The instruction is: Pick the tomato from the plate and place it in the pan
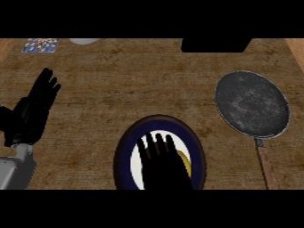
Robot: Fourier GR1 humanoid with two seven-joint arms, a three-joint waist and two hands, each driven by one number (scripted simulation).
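At six o'clock the right hand (159,162) is spread over the plate (125,151), fingers straight, gripping nothing. It hides most of the tomato (185,162), probably the yellowish sliver at the hand's three o'clock edge. Expect it light, round, smooth and easily bruised, so curl around its widest part. The pan (252,103) sits at two o'clock. The left hand (32,109) rests open at nine.
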